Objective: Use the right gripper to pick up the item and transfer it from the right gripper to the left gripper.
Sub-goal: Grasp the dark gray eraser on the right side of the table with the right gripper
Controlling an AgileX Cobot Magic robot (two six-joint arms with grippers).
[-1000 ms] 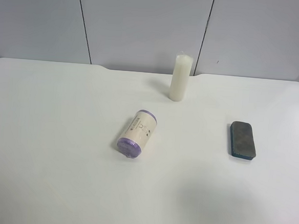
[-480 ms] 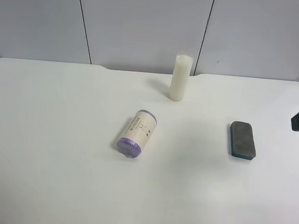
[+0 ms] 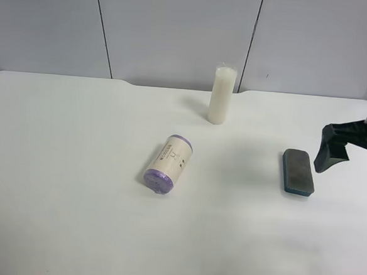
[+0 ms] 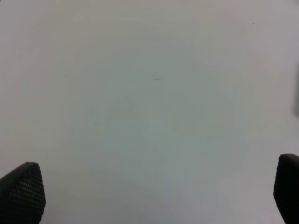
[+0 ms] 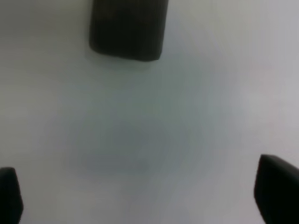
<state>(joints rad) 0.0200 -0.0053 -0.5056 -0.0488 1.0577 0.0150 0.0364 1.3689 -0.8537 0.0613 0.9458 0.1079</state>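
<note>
Your left gripper (image 4: pixel 154 191), a black two-fingered claw, hangs spread over the bare white table (image 4: pixel 149 93). The flat grey-felt-topped, blue-based block (image 3: pixel 297 172) lies just beside your black right gripper (image 3: pixel 351 169), the nearer arm. Its fingers are wide apart, with the block ahead and its long axis pointing away.
</note>
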